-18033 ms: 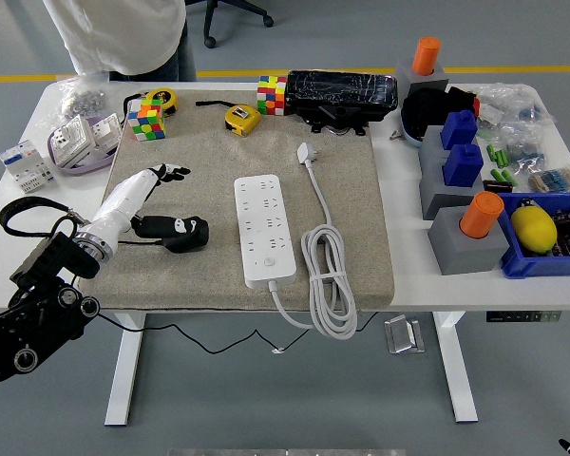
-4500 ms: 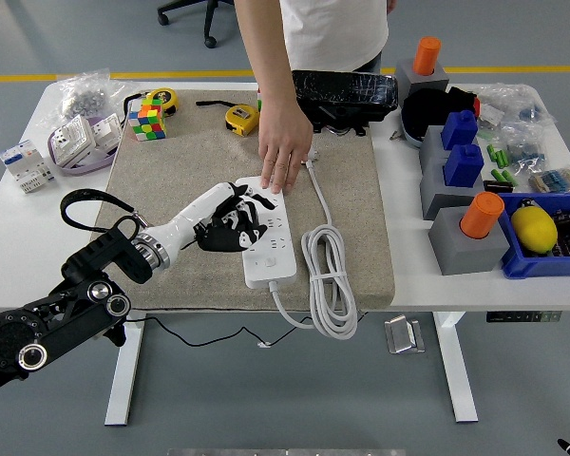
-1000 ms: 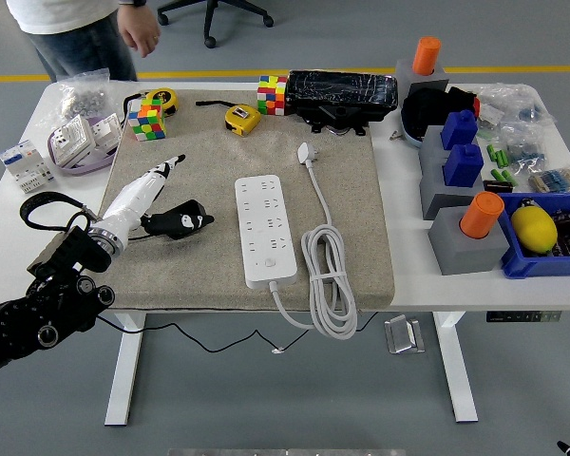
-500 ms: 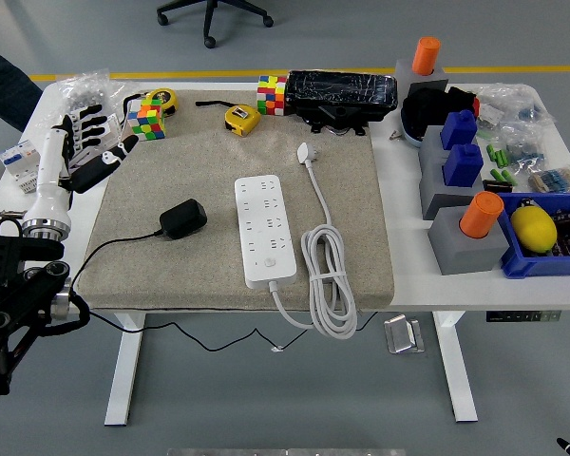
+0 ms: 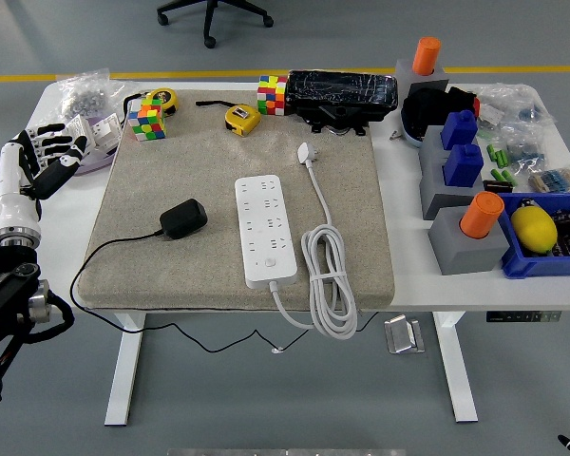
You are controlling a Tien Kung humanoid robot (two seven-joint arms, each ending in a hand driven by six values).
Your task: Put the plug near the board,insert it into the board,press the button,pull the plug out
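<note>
While the left hand spreads empty fingers, the board lies lengthwise near-to-far.

Grey floor, yellow line

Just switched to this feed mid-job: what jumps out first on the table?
The white power strip lies mid-mat with nothing plugged into it, its white cable coiled to its right. The black plug adapter sits loose on the beige mat left of the strip, its cord trailing off the near edge. The left robot hand hovers open at the table's far-left edge, holding nothing.
</note>
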